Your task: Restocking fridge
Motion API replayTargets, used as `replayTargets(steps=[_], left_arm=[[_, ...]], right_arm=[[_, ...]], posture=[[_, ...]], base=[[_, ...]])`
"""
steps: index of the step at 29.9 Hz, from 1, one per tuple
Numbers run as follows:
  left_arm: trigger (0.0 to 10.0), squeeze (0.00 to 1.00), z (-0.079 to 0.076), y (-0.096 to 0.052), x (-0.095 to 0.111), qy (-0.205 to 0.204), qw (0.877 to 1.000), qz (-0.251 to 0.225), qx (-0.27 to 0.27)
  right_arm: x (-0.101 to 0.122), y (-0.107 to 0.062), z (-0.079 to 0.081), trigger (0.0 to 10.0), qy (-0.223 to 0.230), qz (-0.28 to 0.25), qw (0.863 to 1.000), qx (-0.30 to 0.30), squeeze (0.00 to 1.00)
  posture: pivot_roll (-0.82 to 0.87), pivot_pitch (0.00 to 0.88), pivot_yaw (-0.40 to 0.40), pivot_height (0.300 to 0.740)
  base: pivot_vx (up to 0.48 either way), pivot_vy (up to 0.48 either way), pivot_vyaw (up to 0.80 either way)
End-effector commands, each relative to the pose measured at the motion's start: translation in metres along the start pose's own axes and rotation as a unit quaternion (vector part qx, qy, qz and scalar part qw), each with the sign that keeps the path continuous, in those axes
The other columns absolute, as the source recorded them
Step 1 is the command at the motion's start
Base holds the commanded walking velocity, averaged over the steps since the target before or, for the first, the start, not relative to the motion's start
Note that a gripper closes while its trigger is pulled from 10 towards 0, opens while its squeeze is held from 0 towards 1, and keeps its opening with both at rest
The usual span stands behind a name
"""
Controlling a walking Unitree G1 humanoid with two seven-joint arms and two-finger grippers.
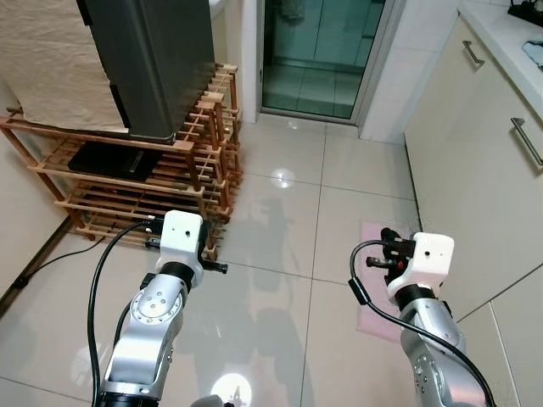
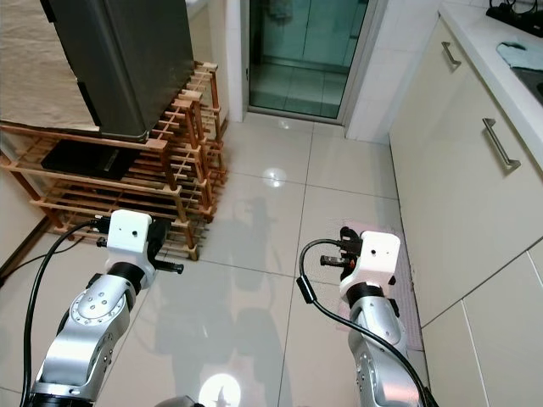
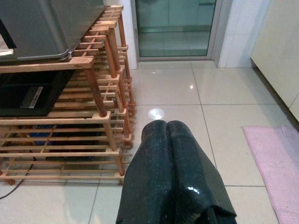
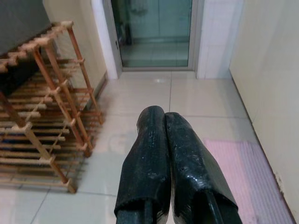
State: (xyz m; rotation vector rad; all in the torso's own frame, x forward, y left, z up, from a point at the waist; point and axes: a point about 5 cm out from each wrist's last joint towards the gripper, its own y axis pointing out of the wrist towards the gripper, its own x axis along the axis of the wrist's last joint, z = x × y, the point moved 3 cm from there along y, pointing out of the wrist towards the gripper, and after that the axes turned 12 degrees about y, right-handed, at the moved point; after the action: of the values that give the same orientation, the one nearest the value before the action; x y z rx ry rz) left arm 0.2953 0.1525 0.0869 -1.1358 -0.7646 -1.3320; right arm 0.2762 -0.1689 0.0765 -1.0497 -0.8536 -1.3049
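- The wooden rack (image 1: 144, 182) stands at the left against the wall, a dark appliance (image 1: 153, 59) on its top shelf and a flat black box (image 1: 110, 159) one shelf down; a black cable (image 1: 38, 263) trails on the floor beside it
- The left hand (image 3: 161, 135) hangs in front of the rack's near corner, fingers pressed together, holding nothing
- No fridge and no goods to stock can be made out here, so the step in hand looks like walking to find them; best done with both arms tucked in as they are
- The open room is the strip of glossy tiled floor (image 1: 288, 220) down the middle, leading to the glass door (image 1: 318, 51)
- The right hand (image 4: 163, 135) is also closed and empty, above the pink mat (image 1: 377, 288), whose edge could catch a foot
- At the right the cabinet fronts (image 1: 475, 161) carry bar handles (image 1: 528, 140) that stick out; keep the right elbow clear of them
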Motion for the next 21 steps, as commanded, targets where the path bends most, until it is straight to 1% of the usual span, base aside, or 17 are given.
replayTargets(steps=[1,9,14,15,16,17,18,21], left_arm=[[10.0,0.0,0.0,0.0,0.004,0.009,1.0,-0.007,0.003],[10.0,0.0,0.0,0.002,0.008,0.009,1.0,-0.013,0.003],[10.0,0.0,-0.002,0.002,0.01,0.009,1.0,-0.016,-0.002],[10.0,0.0,-0.003,0.004,0.013,0.008,1.0,-0.019,-0.005],[10.0,0.0,-0.003,0.004,0.013,0.008,1.0,-0.019,-0.005],[10.0,0.0,-0.003,0.004,0.014,0.008,1.0,-0.021,-0.006],[10.0,0.0,-0.003,0.005,0.015,0.007,1.0,-0.022,-0.006],[10.0,0.0,-0.003,0.006,0.015,0.006,1.0,-0.022,-0.006]], right_arm=[[0.008,-0.001,-0.003,10.0,0.013,-0.018,1.0,-0.003,0.0],[0.013,0.0,-0.003,10.0,0.001,-0.023,1.0,0.006,0.0],[0.017,-0.001,-0.005,10.0,-0.007,-0.031,0.999,-0.006,0.0],[0.01,-0.002,-0.007,10.0,-0.048,-0.01,0.999,-0.014,0.0],[0.01,-0.002,-0.007,10.0,-0.048,-0.01,0.999,-0.014,0.0],[0.008,-0.003,-0.009,10.0,-0.067,-0.002,0.998,-0.019,0.0],[0.006,-0.004,-0.008,10.0,-0.075,0.003,0.997,-0.016,0.0],[0.004,-0.006,-0.01,10.0,-0.072,0.016,0.997,-0.03,0.0]], posture=[[0.0,0.015,-0.015,0.74],[-0.02,0.019,-0.01,0.74],[-0.03,0.023,-0.007,0.74],[-0.05,0.031,-0.005,0.74],[-0.05,0.031,-0.005,0.74],[-0.05,0.031,-0.005,0.74],[-0.06,0.036,-0.001,0.74],[-0.07,0.042,0.01,0.74]], base=[[0.0,0.0,0.0],[0.0,0.0,0.0],[0.0,0.0,0.0],[0.0,0.0,0.0],[0.0,0.0,0.0],[0.0,0.0,0.0],[0.0,0.0,0.0],[0.0,0.0,0.0]])
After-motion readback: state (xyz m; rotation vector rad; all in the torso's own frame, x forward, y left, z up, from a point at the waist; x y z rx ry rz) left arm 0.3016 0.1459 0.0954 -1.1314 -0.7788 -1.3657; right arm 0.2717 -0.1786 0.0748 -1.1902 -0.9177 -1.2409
